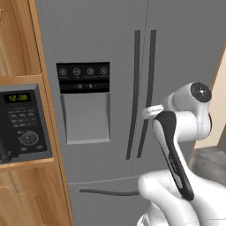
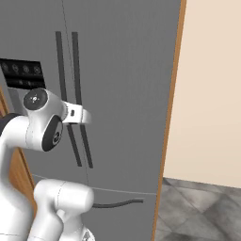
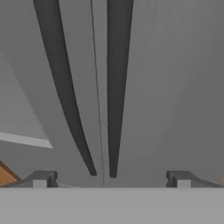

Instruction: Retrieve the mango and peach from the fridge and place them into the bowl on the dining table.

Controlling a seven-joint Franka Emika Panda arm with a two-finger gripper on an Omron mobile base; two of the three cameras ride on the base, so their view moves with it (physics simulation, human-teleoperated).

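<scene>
Two dark handles [image 3: 87, 96] stand side by side on the fridge [image 1: 176, 44], and both doors are shut. We think we are at the very first step: opening the fridge. We see no mango, peach or bowl here; we guess the fruit sits behind those doors.

Our gripper [image 3: 111, 178] points at the doors, close to the handles. In the hand view its two finger tips [image 3: 41, 178] stand wide apart, so it is open and holds nothing. The two handles run up between the tips, with the door seam between them.

Next, we think, we need to pick one handle, move in until the tips sit on both sides of it, squeeze, and then pull the door out.
</scene>
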